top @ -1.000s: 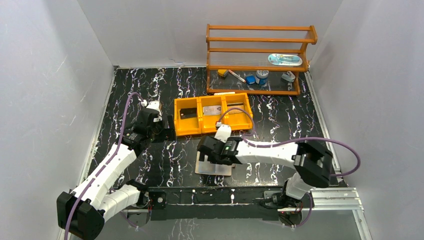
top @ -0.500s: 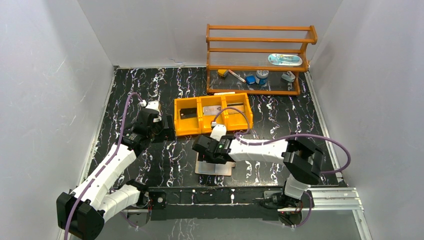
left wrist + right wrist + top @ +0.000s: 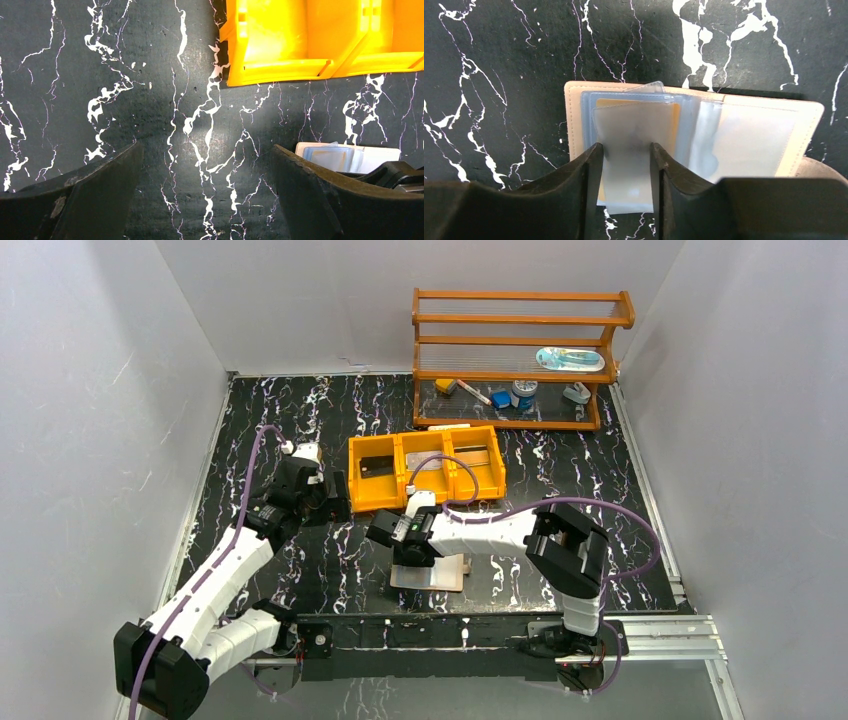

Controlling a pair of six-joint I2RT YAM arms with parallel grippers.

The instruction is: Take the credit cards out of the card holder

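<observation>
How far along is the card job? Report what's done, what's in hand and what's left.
Done: the card holder lies open on the table. In hand: the right gripper straddles a clear plastic sleeve over an orange card, both lying in the holder; nothing is lifted. Left: pulling every remaining card out. The left gripper hangs open beside the orange tray.

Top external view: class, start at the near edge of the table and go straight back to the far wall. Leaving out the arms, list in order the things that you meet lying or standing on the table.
card holder → orange tray → wooden rack
</observation>
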